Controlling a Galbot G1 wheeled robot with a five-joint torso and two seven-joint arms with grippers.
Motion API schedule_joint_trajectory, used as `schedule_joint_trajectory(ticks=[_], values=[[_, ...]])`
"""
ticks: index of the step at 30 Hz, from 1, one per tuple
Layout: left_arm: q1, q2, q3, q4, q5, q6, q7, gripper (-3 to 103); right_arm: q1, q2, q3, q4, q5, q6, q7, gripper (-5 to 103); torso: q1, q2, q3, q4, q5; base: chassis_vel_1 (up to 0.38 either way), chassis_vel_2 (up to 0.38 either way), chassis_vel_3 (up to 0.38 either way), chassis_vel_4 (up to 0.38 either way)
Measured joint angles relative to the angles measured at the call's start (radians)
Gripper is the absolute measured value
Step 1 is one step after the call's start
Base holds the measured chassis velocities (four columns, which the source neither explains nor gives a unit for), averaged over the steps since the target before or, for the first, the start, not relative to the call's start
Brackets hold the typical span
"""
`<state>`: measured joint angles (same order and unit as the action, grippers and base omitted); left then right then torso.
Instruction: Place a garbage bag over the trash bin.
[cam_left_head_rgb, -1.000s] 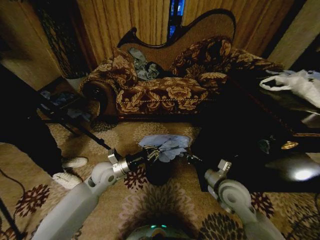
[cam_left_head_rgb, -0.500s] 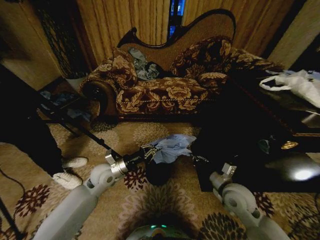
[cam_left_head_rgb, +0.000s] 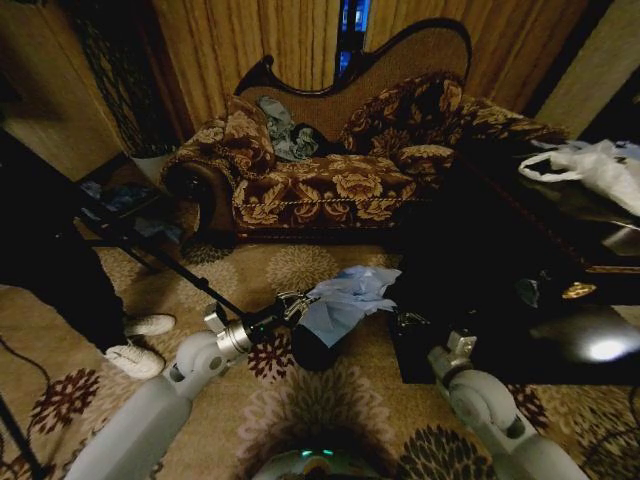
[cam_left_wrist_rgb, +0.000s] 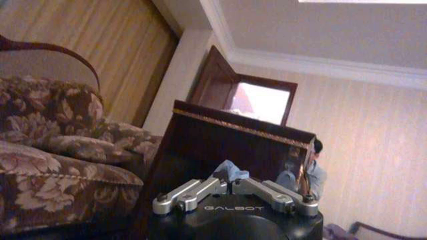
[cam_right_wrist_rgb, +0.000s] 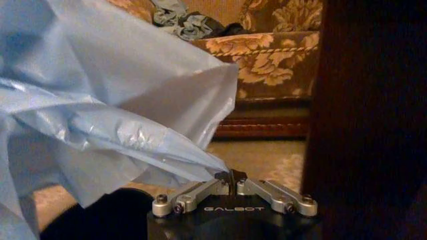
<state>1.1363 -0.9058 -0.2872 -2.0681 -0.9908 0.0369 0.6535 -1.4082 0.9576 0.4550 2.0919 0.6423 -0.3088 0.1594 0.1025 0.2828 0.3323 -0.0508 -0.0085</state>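
The pale blue garbage bag (cam_left_head_rgb: 345, 297) hangs stretched between my two grippers, just above the small black trash bin (cam_left_head_rgb: 314, 347) on the carpet. My left gripper (cam_left_head_rgb: 291, 302) is shut on the bag's left edge; in the left wrist view a scrap of blue film (cam_left_wrist_rgb: 230, 171) pokes out of the left gripper (cam_left_wrist_rgb: 231, 182). My right gripper (cam_left_head_rgb: 404, 320) pinches the bag's right corner. Seen from the right wrist, the garbage bag (cam_right_wrist_rgb: 100, 110) billows out from the shut right gripper (cam_right_wrist_rgb: 230, 176), with the trash bin (cam_right_wrist_rgb: 100, 217) dark below it.
A floral sofa (cam_left_head_rgb: 320, 170) with a grey-blue cloth (cam_left_head_rgb: 285, 130) stands behind. A dark wooden table (cam_left_head_rgb: 520, 290) on the right holds a white plastic bag (cam_left_head_rgb: 600, 165). A person's white shoes (cam_left_head_rgb: 140, 345) and a tripod leg (cam_left_head_rgb: 170, 265) are on the left.
Both grippers drew apart, the left one back and left, the right one to the right. The bag has been pulled wider and now hangs lower over the bin.
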Motion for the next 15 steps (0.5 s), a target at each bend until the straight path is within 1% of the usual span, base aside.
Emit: schedule_joint_trajectory(ticks=[2,3,5,6,8,10,15], values=[[0.012,-0.004,-0.017,-0.004,-0.008,0.0,-0.001,0,-0.009,0.002,0.012,-0.009,-0.043,0.007,-0.004,0,0.0,0.0,0.0,0.0,0.0,0.0,0.0,0.0,0.0],[0.012,-0.004,-0.017,-0.004,-0.008,0.0,-0.001,0,-0.009,0.002,0.012,-0.009,-0.043,0.007,-0.004,0,0.0,0.0,0.0,0.0,0.0,0.0,0.0,0.0,0.0],[0.032,-0.005,-0.041,-0.009,-0.016,-0.002,-0.001,0,-0.02,0.002,0.031,-0.017,-0.094,0.01,-0.005,0,0.0,0.0,0.0,0.0,0.0,0.0,0.0,0.0,0.0],[0.032,-0.005,-0.041,-0.009,-0.016,-0.002,-0.001,0,-0.02,0.002,0.031,-0.017,-0.094,0.01,-0.005,0,0.0,0.0,0.0,0.0,0.0,0.0,0.0,0.0,0.0],[0.058,-0.006,-0.079,-0.013,-0.032,-0.01,-0.001,0,-0.035,0.0,0.051,-0.024,-0.13,0.014,-0.009,0,0.0,0.0,0.0,0.0002,-0.0003,0.0,0.0,0.0,0.0],[0.067,-0.008,-0.095,-0.014,-0.04,-0.013,-0.003,0,-0.041,0.0,0.055,-0.023,-0.135,0.014,-0.01,0,0.0,0.0,0.0,-0.0002,0.0001,0.0,0.0,0.0,0.0],[0.093,-0.023,-0.169,0.006,-0.077,-0.021,-0.015,0,-0.062,0.005,0.064,-0.015,-0.147,0.017,-0.022,0,0.0,0.0,0.0,0.0,-0.0001,0.0,0.0,0.0,0.0]])
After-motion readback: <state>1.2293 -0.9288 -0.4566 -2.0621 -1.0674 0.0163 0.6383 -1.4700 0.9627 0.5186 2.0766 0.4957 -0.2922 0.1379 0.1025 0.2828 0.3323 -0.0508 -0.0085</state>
